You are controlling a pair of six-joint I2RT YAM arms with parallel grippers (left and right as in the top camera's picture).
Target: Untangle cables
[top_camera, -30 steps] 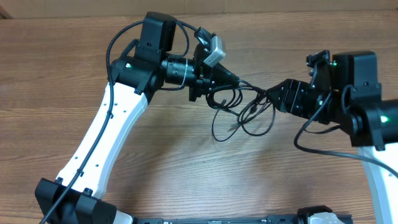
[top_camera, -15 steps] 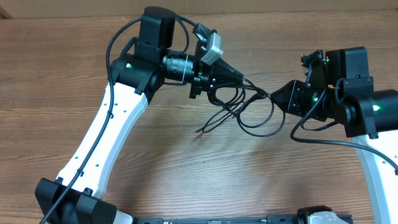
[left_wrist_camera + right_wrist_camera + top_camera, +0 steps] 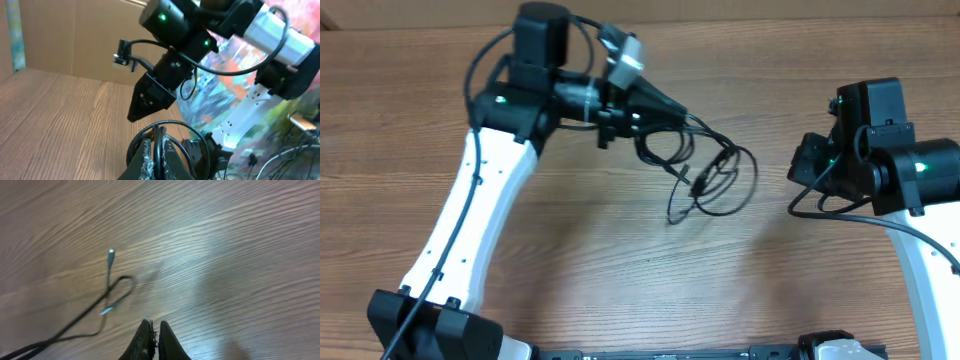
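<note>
Left gripper (image 3: pixel 159 146) is clamped on the thin black flexible cables (image 3: pixel 712 178), fingers closed on the upper loops of the bundle. The rest of the cables trail in loose loops over the brown wood-grain table (image 3: pixel 620 260), between the two arms and nearer the left one. Whether the loops touch the wood cannot be told. Right gripper (image 3: pixel 154 332) has its fingers pressed together with nothing between them, apart from the cables. In the right wrist view a strand with a silvery plug tip (image 3: pixel 110 253) sits ahead and left of those fingers.
</note>
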